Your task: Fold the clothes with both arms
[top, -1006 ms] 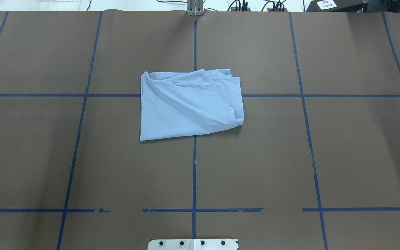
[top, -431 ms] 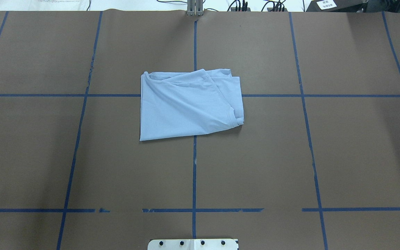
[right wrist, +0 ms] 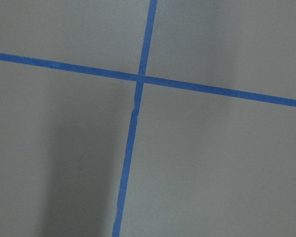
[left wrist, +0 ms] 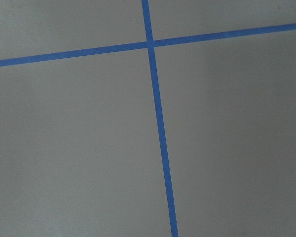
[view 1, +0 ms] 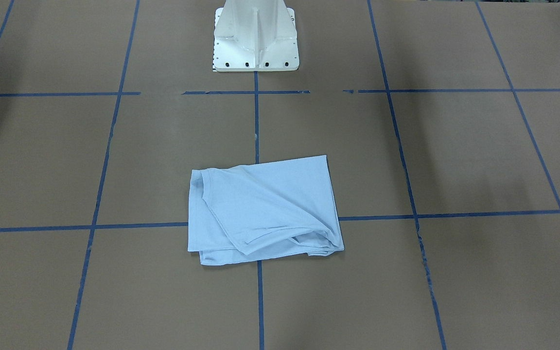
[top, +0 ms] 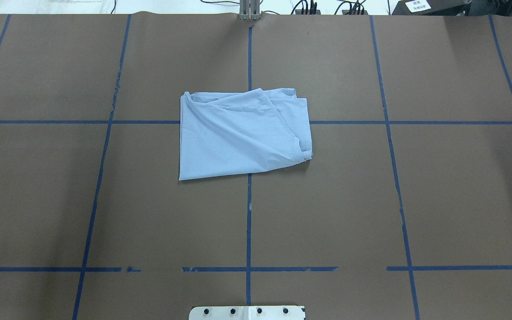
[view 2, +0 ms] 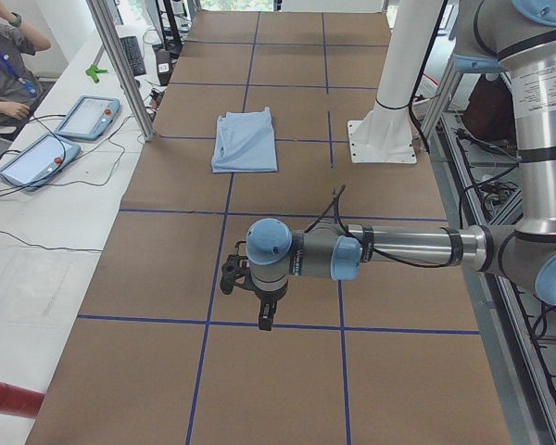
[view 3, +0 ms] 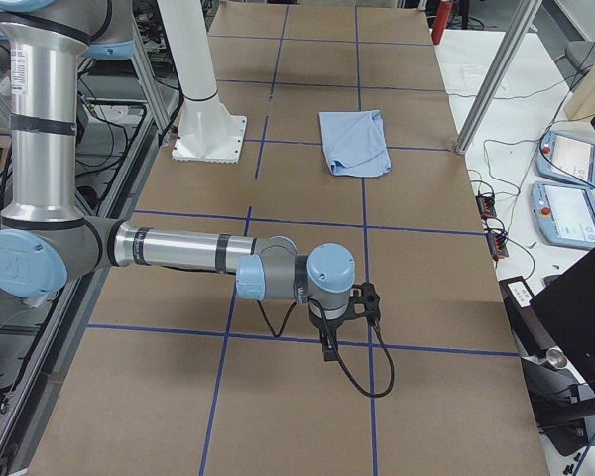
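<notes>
**Item: folded T-shirt, mid-table; both grippers far outboard**

Front-facing view: T-shirt (view 1: 265, 209) lies flat in a folded packet on the brown table (view 1: 479, 155). No gripper is in frame.

Overhead view: T-shirt (top: 238, 138) straddles the centre tape line (top: 249, 222), its long axis running across the table from one arm's side to the other. No gripper is in frame.

Left-end view: left gripper (view 2: 262, 315) hangs over bare table. The shirt (view 2: 245, 141) lies well apart from it, inboard. Whether the gripper's fingers are spread cannot be told.

Right-end view: right gripper (view 3: 329, 342), likewise; the shirt (view 3: 355, 143) lies well apart, inboard.

Wrist views: tape crossings (left wrist: 149, 44) (right wrist: 139, 78) only.

Judgement: neither arm looks clearly nearer, and each would reach inboard along the shirt's long axis.
</notes>
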